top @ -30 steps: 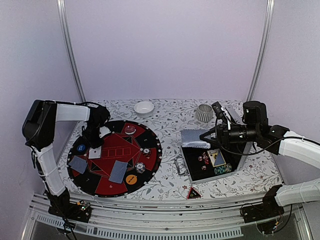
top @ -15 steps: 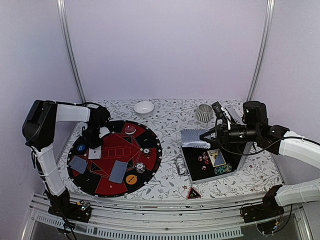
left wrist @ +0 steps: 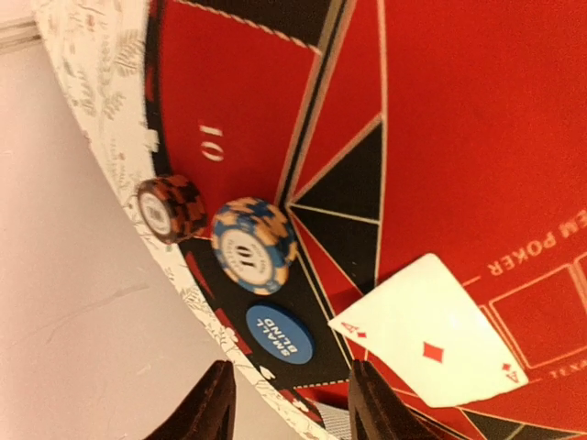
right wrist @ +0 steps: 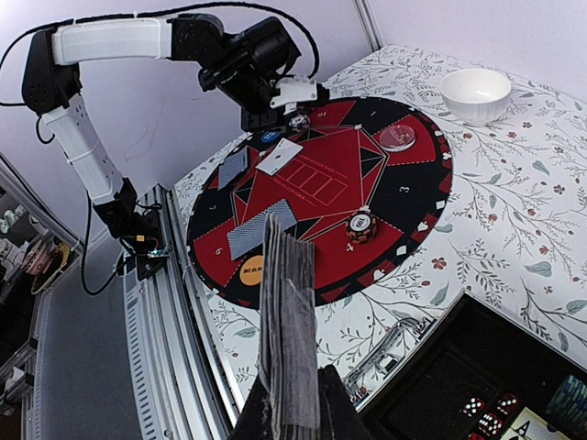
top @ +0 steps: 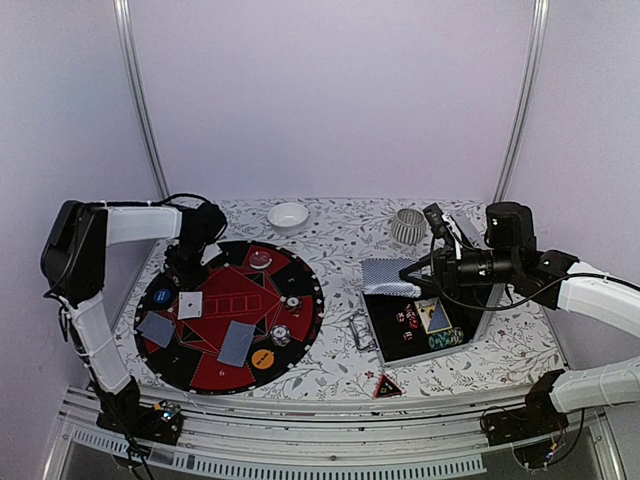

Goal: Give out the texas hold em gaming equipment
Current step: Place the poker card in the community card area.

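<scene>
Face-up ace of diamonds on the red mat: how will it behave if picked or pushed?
The ace of diamonds lies flat on the mat, so it looks thin and probably bendy: hard to pinch from above. Likely very light; a push would probably slide it rather than tip it.

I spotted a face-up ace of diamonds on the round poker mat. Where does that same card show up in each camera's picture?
Top external: the ace of diamonds lies on the left part of the mat.
Left wrist: it fills the lower right, a white card with red diamonds.
Right wrist: it is small, at the upper middle, on the mat's far side.
Shared landmark: the round red-and-black poker mat.
</scene>
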Controlling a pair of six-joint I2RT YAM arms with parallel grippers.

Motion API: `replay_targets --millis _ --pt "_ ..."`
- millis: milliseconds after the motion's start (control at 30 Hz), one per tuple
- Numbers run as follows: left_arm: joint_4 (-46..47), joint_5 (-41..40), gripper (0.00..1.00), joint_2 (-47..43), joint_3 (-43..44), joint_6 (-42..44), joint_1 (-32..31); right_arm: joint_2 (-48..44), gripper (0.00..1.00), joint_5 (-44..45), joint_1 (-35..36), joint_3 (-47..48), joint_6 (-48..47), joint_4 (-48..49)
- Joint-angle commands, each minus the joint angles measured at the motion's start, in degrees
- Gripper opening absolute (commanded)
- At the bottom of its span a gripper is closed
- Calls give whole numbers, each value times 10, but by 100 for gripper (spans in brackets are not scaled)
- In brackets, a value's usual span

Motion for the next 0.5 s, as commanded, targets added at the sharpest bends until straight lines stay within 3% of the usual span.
replay_targets --millis 0,100,167,200,233,367,467 --pt "-48 -3 46 -54 98 -78 -48 5 2 -12 -1 20 12 16" --pt "-58 59 55 -95 154 -121 -103 10 2 -33 -2 16 23 39" --pt "-42 160 72 -126 172 -153 -138 18 2 -52 -1 11 41 67" --pt "-21 225 92 -143 169 -170 -159 24 2 -61 -1 8 54 84" --pt "19 290 98 -164 156 -182 -172 30 2 -68 -1 5 73 101" --pt "238 555 98 -267 23 -227 -221 61 2 -89 2 2 129 155" --pt "407 638 98 -348 -97 -275 -234 82 2 -96 16 7 160 190"
